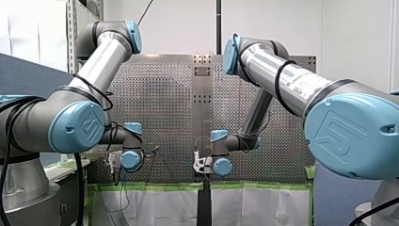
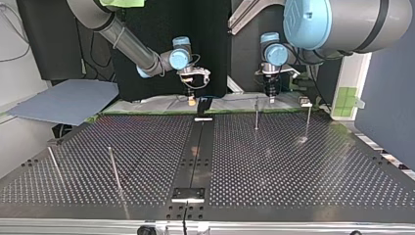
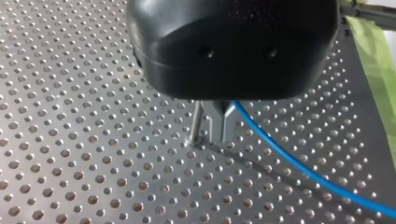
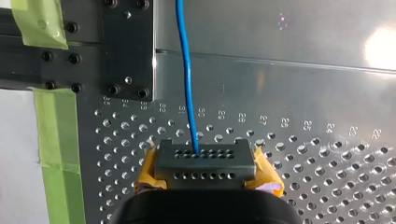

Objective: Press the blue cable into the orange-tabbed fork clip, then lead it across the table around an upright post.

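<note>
The blue cable (image 3: 299, 168) comes out from between my left gripper's (image 3: 220, 135) metal fingers, which are shut on it, and runs away low over the perforated table. A thin upright post (image 3: 197, 122) stands right beside those fingers. In the right wrist view the blue cable (image 4: 186, 70) runs straight ahead from my right gripper (image 4: 204, 163), whose grey perforated fingers with yellow-orange pads (image 4: 148, 172) are shut on it. In the top view my right gripper (image 2: 191, 98) hangs at the table's far edge, left of my left gripper (image 2: 270, 93). I cannot pick out the fork clip.
Two upright posts (image 2: 256, 113) (image 2: 308, 117) stand near the far edge in the top view, two more lean at the near left (image 2: 113, 169). A black bracket (image 4: 126, 51) with screws and green tape (image 4: 56, 135) lie ahead of my right gripper at the table's edge.
</note>
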